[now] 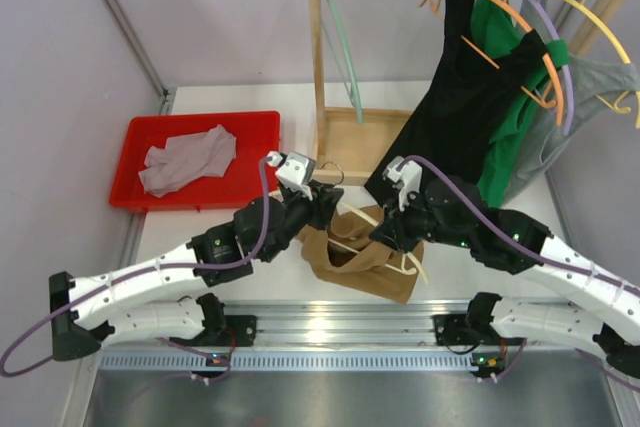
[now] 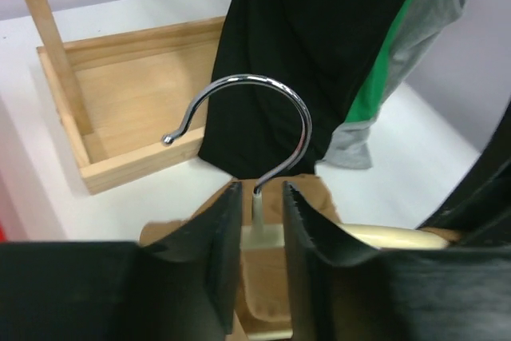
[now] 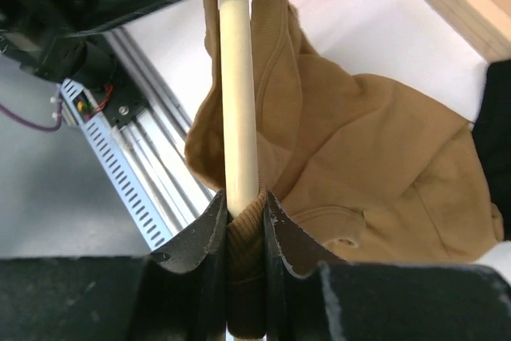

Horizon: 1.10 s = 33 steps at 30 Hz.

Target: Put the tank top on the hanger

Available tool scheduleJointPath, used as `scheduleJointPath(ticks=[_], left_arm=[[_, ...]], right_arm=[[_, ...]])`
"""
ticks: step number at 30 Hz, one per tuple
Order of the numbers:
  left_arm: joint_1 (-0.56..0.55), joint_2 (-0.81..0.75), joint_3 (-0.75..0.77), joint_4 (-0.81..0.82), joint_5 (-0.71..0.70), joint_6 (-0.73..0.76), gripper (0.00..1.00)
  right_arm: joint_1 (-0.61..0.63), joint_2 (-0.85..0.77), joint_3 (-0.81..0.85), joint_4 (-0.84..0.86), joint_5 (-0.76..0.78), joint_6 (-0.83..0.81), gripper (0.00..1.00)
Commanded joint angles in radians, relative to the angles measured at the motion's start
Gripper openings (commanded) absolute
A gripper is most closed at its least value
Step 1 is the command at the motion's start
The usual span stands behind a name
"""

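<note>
The right pincer was clamped on tank top fabric beside one arm of the hanger. The left pincer was letting go of the hanger's neck under its hook. The top hung above the counter between them.

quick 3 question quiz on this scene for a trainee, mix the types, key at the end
1. True or false: the left gripper is shut on the hanger just below its hook.
2. What is pinched in the right gripper? A: the tank top. B: a bottle. C: nothing.
3. Fill in: the grey garment lies in the ___ bin.

Key: 1 false; 2 A; 3 red.
</note>
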Motion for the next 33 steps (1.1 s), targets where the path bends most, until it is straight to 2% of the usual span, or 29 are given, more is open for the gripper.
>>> scheduleJointPath(ticks=[1,3,6,9,17,22,25,28,30,31,33], left_arm=[[-0.006,-0.01,0.077,0.08,0.016,0.0,0.34],[-0.007,-0.012,0.086,0.078,0.019,0.005,0.44],[-0.007,-0.017,0.096,0.075,0.027,0.01,0.5],[-0.006,-0.03,0.103,0.057,0.018,0.016,0.49],[-0.006,-0.116,0.108,-0.003,-0.024,0.027,0.49],[-0.006,-0.147,0.122,-0.044,-0.041,0.03,0.49],[-0.006,-0.156,0.123,-0.054,-0.041,0.028,0.49],[-0.006,-0.162,0.12,-0.052,-0.038,0.016,0.49],[-0.006,-0.165,0.12,-0.054,-0.032,0.014,0.48],[-0.006,-0.167,0.12,-0.055,-0.029,0.011,0.48],[-0.006,-0.168,0.12,-0.057,-0.021,0.01,0.48]], right_arm=[[0.003,-0.051,0.014,0.011,0.105,0.048,0.0],[0.005,-0.066,0.021,-0.02,0.114,0.054,0.0],[0.006,-0.085,0.025,-0.057,0.134,0.066,0.0],[0.006,-0.115,0.029,-0.085,0.191,0.086,0.0],[0.003,-0.114,0.179,-0.324,0.423,0.214,0.0],[0.005,-0.06,0.361,-0.497,0.606,0.274,0.0],[-0.001,0.015,0.458,-0.566,0.644,0.264,0.0],[-0.02,0.081,0.495,-0.563,0.636,0.24,0.0],[-0.082,0.102,0.52,-0.515,0.604,0.193,0.0],[-0.124,0.108,0.544,-0.493,0.529,0.168,0.0],[-0.303,0.15,0.589,-0.45,0.402,0.072,0.0]])
